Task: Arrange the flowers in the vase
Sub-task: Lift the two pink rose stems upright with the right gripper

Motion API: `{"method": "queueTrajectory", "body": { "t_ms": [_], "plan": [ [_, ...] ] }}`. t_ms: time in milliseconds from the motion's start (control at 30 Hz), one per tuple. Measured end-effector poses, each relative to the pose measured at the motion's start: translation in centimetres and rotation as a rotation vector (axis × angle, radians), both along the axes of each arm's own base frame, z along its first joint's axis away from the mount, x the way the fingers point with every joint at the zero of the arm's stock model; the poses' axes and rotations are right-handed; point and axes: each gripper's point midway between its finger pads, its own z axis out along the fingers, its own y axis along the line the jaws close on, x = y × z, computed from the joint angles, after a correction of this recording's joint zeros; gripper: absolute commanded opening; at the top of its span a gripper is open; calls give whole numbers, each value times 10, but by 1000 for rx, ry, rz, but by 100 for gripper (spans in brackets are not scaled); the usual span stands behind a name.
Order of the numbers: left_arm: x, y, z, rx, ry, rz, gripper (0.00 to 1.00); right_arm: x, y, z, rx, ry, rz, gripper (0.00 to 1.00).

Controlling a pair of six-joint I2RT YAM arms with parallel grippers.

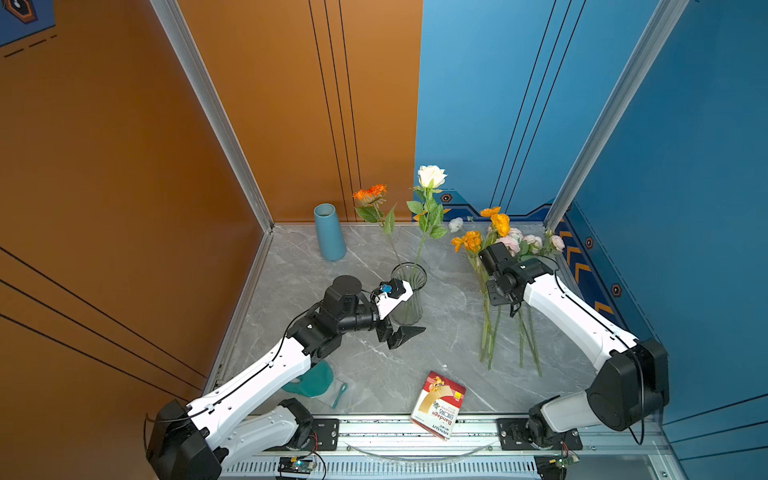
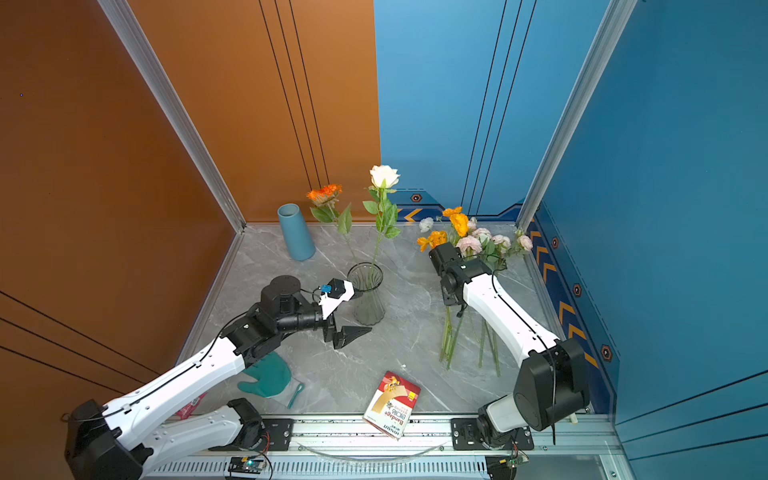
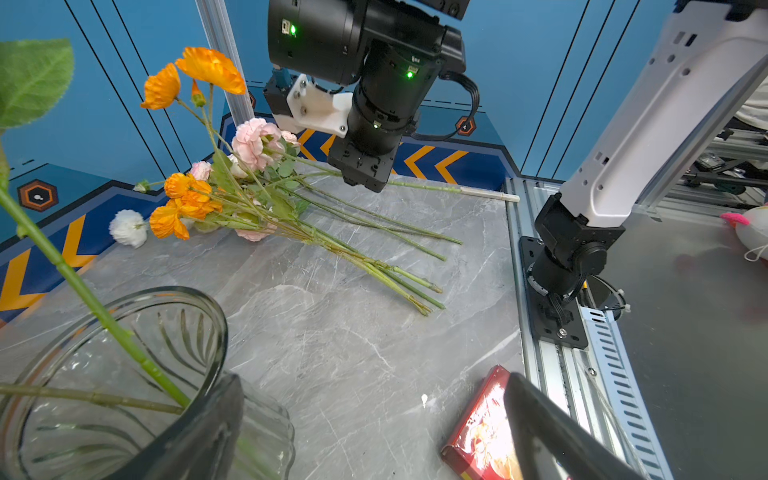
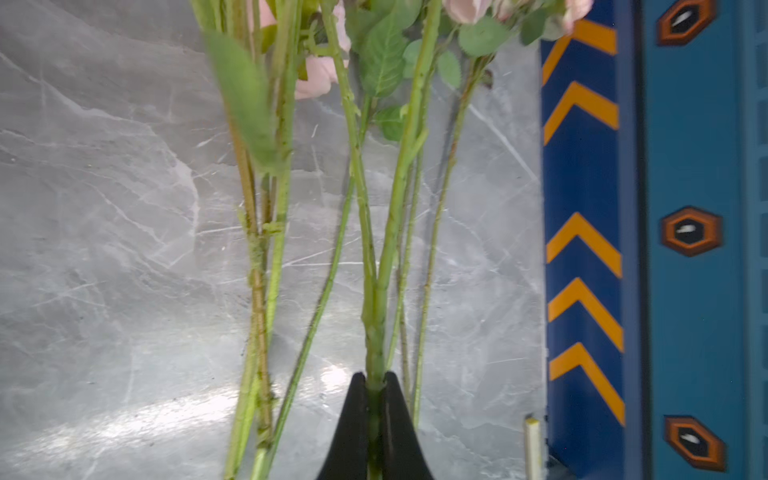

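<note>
A clear ribbed glass vase (image 1: pixel 409 297) (image 2: pixel 365 293) (image 3: pixel 116 374) stands mid-table with a white rose (image 1: pixel 431 176) and an orange flower (image 1: pixel 370 194) in it. The other flowers (image 1: pixel 498 249) (image 2: pixel 469 245) (image 3: pixel 249 195), orange and pale pink, lie in a bunch on the right, stems toward the front. My right gripper (image 4: pixel 375 382) is shut on one green stem (image 4: pixel 380 270) of that bunch, well above the table. In both top views its wrist hides the jaws. My left gripper (image 1: pixel 395 334) (image 3: pixel 374 436) stands open beside the vase's front, holding nothing.
A blue tapered vase (image 1: pixel 329 232) stands at the back left. A red bandage box (image 1: pixel 438 405) lies at the front edge, partly on the metal rail (image 1: pixel 415 432). A teal glove (image 1: pixel 309 380) and a small teal spoon (image 1: pixel 340 395) lie under my left arm.
</note>
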Motion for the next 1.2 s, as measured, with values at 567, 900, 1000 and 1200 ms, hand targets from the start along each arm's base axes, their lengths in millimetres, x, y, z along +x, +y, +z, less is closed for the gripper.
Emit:
{"method": "queueTrajectory", "body": {
  "t_ms": [567, 900, 1000, 1200],
  "plan": [
    [-4, 1, 5, -3, -28, -8, 98, -3, -26, 105, -176, -216, -20, 0],
    [8, 25, 26, -41, -84, 68, 98, -13, -11, 116, 186, -497, 18, 0],
    [13, 30, 27, -41, -86, 89, 98, -12, -3, 127, 281, -587, 46, 0],
    [18, 39, 32, -53, -96, 111, 98, -8, 14, 153, 403, -735, 120, 0]
  ]
}}
